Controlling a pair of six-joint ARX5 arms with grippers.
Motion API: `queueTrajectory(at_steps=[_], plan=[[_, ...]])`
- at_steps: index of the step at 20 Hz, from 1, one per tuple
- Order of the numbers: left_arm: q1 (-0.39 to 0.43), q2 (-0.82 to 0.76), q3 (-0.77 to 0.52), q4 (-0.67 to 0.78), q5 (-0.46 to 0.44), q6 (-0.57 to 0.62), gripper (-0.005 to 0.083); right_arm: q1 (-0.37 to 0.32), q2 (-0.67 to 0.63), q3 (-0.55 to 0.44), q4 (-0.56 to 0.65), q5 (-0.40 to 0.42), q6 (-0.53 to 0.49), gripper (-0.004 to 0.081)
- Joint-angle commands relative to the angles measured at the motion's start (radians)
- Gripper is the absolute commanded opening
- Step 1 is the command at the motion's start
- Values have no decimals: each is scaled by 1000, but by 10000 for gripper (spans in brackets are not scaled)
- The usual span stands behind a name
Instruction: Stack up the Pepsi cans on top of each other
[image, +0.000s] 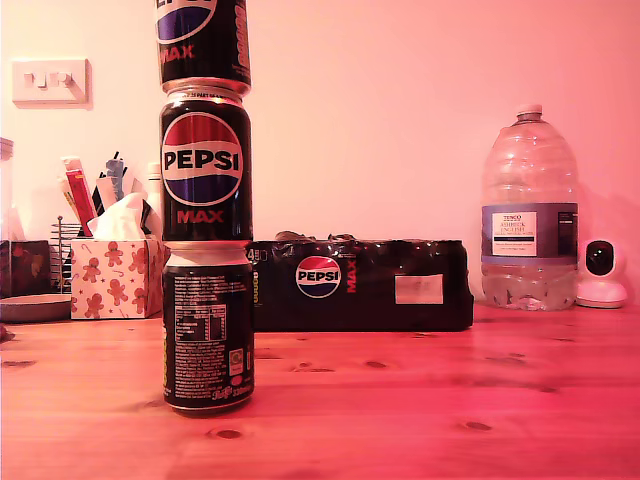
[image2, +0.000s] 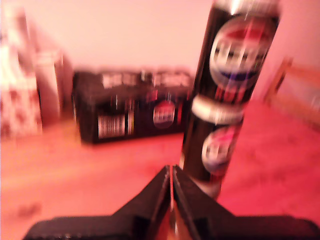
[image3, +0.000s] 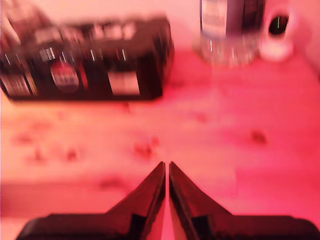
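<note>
My first end effector (image2: 171, 172) is pinched closed on nothing, just beside the Pepsi cans (image: 206, 240); my second end effector (image3: 166, 167) is closed and empty too, over bare desk (image: 420, 400). The three cans stand stacked upright toward the exterior view's left. Behind them lies the multipack (image: 360, 283), with a tissue box (image: 115, 277) further left and a water bottle (image: 529, 210) plus a small white camera (image: 601, 272) at the exterior view's right.

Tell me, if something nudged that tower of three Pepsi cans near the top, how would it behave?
The tower would probably tip rather than slide: it is tall and narrow, resting only on the bottom can's small base on the wooden table. The upper cans sit rim on rim with nothing locking them, so they would likely topple off separately. Once down, the round cans would probably roll.
</note>
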Motion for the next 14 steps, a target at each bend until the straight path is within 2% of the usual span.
queueTrajectory(at_steps=[1, 6, 14], plan=[[3, -2, -11, -41, 0, -3, -19, -2, -3, -11, -31, 2, 2, -13], [3, -2, -11, -176, -1, -3, -19, -2, -3, -11, -129, 2, 2, -13], [3, -2, -11, -176, -1, -3, -18, -2, -3, -11, -143, 2, 2, -13]])
